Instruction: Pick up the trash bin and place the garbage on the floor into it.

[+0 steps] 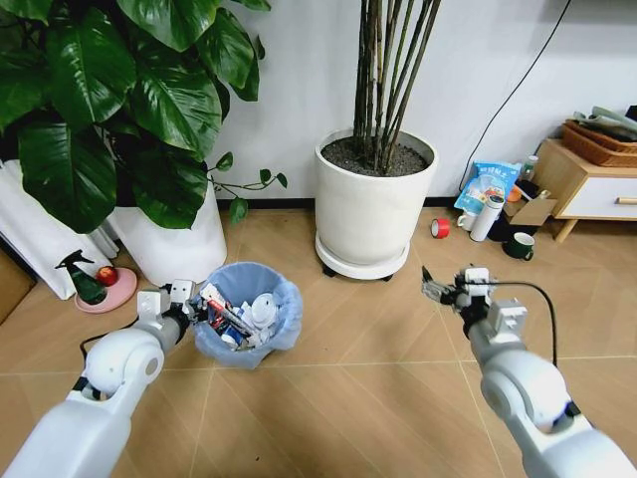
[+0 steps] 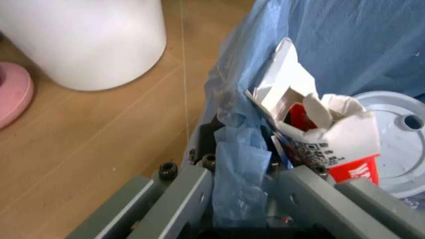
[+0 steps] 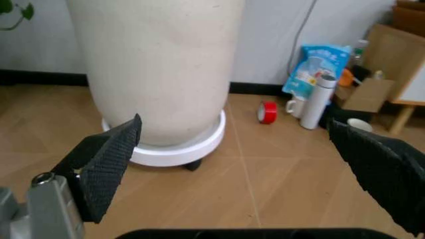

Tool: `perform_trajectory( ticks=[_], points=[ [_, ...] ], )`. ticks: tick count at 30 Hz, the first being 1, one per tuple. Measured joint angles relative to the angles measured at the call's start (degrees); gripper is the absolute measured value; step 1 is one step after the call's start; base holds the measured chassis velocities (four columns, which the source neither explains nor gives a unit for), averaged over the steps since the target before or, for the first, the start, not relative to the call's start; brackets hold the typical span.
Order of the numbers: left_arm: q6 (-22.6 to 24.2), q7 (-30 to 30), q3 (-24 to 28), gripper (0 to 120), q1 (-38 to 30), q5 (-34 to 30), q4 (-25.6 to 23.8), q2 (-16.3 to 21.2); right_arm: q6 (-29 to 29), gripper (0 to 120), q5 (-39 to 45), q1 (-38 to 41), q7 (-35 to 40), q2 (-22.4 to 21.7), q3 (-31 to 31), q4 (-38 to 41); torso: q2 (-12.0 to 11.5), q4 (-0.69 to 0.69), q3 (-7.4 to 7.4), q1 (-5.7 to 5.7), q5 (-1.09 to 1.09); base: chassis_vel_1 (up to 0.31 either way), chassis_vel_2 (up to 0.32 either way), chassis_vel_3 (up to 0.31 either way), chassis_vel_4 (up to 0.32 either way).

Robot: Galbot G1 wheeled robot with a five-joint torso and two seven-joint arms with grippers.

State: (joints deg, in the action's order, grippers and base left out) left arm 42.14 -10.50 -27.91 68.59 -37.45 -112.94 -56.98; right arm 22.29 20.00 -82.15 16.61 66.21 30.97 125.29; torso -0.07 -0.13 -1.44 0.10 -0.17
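Blue-lined bin [image 1: 247,314] sits on the floor between the two white pots, litter [image 1: 239,317] inside, rim pinched by the left gripper [image 1: 199,311]; keep that clamp firm and level, with the right gripper [image 1: 434,290] spread wide, empty, well apart.

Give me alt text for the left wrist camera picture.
The left gripper is clamped on the blue-lined rim of the trash bin, which holds garbage: a torn red and white carton and a white disc. A white plant pot stands beside it on the wooden floor.
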Motion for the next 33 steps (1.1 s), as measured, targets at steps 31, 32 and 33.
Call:
perform_trajectory(
  ticks=[31,32,33],
  points=[
    [0.0,1.1,-0.8,0,6.7,4.3,-5.4,-2.5,-3.7,100,-11.0,-10.9,-1.0,9.6,1.8,5.9,0.0,0.0,-0.01,0.01,0.0,0.014,-0.014,-0.015,0.015],
    [0.0,1.2,-0.9,0,7.1,4.3,-5.7,-2.6,-3.8,100,-11.3,-11.1,-1.0,9.7,1.6,5.9,0.0,0.0,-0.01,0.01,-0.01,0.069,-0.097,-0.09,0.096],
    [0.0,1.3,-1.1,0,7.5,4.4,-5.9,-2.6,-3.9,100,-11.4,-11.4,-1.0,9.7,1.5,6.0,0.0,0.0,-0.01,0.01,0.0,0.11,-0.097,-0.121,0.123]
  ],
)
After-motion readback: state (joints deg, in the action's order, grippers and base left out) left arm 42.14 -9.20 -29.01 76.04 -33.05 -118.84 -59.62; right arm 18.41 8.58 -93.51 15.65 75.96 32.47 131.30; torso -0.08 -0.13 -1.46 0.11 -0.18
